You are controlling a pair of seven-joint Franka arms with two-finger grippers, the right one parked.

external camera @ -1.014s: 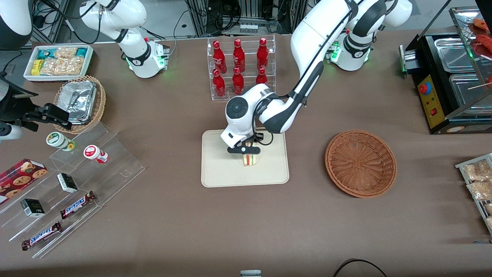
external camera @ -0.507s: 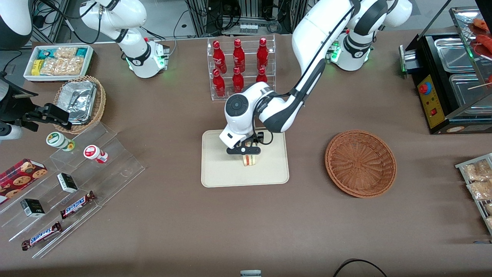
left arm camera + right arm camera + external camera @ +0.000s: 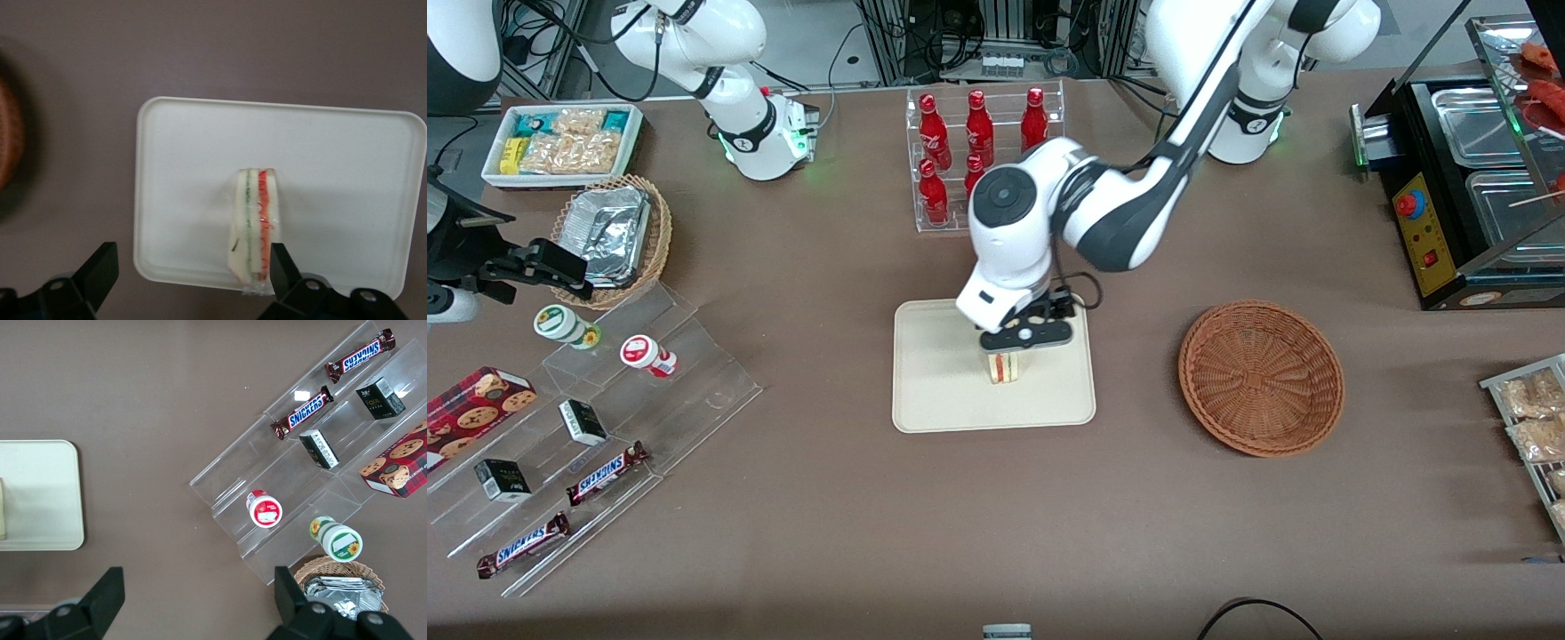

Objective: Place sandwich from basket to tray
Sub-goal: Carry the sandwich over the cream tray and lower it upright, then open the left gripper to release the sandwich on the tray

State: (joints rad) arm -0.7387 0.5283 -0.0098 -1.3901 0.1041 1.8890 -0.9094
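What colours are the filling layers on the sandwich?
Green and red stripes between pale bread on the triangular sandwich; clearest in the left wrist view.

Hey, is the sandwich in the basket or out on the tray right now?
On the tray. The sandwich stands on it, the basket is empty, and the gripper is open above it.

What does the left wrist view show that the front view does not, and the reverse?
Only the left wrist view shows the open pincer from above, its fingers spread apart and clear of the sandwich, whose green and red layers run along its upper cut edge. Only the front view shows the whole basket, with nothing in it, toward the working arm's end of the table, and the red bottles. Both show the sandwich standing on the tray under the pincer.
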